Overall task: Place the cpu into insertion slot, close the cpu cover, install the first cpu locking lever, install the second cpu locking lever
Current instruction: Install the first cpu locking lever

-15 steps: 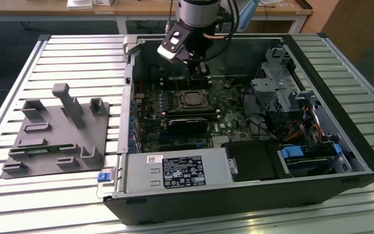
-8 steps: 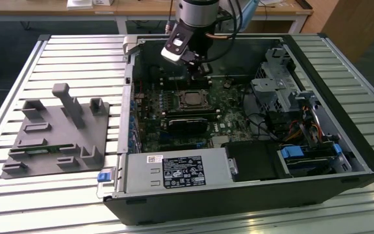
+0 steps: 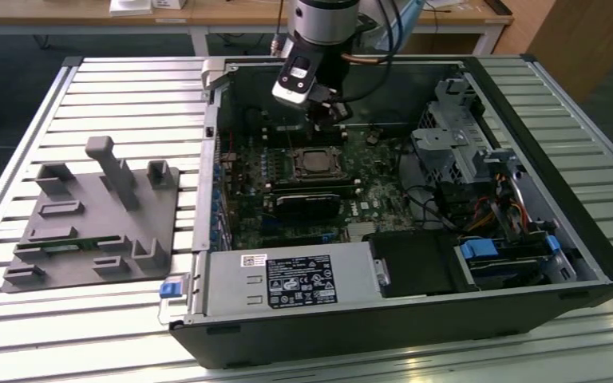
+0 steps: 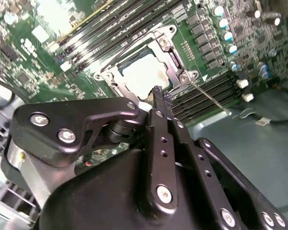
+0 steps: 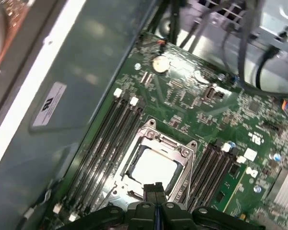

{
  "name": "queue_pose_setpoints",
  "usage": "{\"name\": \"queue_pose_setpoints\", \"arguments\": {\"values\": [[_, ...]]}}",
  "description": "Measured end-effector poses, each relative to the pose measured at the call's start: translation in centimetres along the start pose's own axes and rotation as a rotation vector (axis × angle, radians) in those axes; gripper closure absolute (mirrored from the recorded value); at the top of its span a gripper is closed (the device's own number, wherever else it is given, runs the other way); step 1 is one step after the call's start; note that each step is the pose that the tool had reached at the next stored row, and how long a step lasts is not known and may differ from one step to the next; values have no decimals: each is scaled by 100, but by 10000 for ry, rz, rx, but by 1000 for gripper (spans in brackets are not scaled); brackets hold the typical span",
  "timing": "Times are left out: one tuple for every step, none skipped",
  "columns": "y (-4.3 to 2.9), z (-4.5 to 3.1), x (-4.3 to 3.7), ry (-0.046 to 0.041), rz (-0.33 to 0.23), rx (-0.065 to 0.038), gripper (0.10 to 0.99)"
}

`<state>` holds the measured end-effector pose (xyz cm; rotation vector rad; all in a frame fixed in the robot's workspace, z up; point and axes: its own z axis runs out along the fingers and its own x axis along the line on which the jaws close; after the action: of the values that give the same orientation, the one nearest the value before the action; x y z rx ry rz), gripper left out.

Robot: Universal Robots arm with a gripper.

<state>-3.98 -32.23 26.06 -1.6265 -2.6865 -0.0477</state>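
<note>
The cpu point(image 5: 153, 168) sits in the insertion slot point(image 5: 132, 162), its pale face showing bright through the central window of the cpu cover point(image 5: 163, 140). The cover lies down flat over it, a silvery frame around the chip. In the second wrist view a thin metal rod point(image 4: 209, 96) reaches out from one corner of the socket across the neighbouring memory slots point(image 4: 201, 98); whether it is latched cannot be told.

The gripper point(image 4: 159, 96) hangs just above the socket's edge. Its two black fingers are pressed together with no gap and nothing between them. In both wrist views the tips line up with the rim of the cover, but whether they touch the metal cannot be told.

Around the socket spreads the green circuit board point(image 5: 192, 100), with rows of dark memory slots on both sides and a round coin battery point(image 5: 159, 63) further off. A white sticker point(image 5: 50, 103) with dark print is stuck to the grey inner wall of the computer case point(image 3: 392, 335). In the exterior view a larger printed label point(image 3: 298, 281) covers the power supply near the case's front edge. The case lies open on a slatted metal table point(image 3: 125, 88), and a grey fixture point(image 3: 93, 215) stands well apart on the exterior view's left.
</note>
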Motion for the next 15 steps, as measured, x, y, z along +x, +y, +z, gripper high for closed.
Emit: {"name": "queue_pose_setpoints", "arguments": {"values": [[0, 1, 0, 5, -180, 3, 980], [0, 2, 0, 9, -360, 6, 980], [0, 2, 0, 14, -539, 9, 980], [0, 3, 0, 19, -736, 12, 980], [0, 3, 0, 24, -915, 16, 980], [0, 4, 0, 28, -1096, 18, 980], [0, 5, 0, 33, -1280, 20, 980], [0, 5, 0, 38, -1461, 23, 980], [0, 6, 0, 42, -1640, 27, 980], [0, 6, 0, 46, -1819, 30, 980], [0, 7, 0, 51, -2000, 33, 980], [0, 7, 0, 56, -2178, 36, 980], [0, 8, 0, 61, -2365, 38, 980], [0, 8, 0, 65, -2544, 42, 980], [0, 8, 0, 70, -2735, 45, 980]]}}
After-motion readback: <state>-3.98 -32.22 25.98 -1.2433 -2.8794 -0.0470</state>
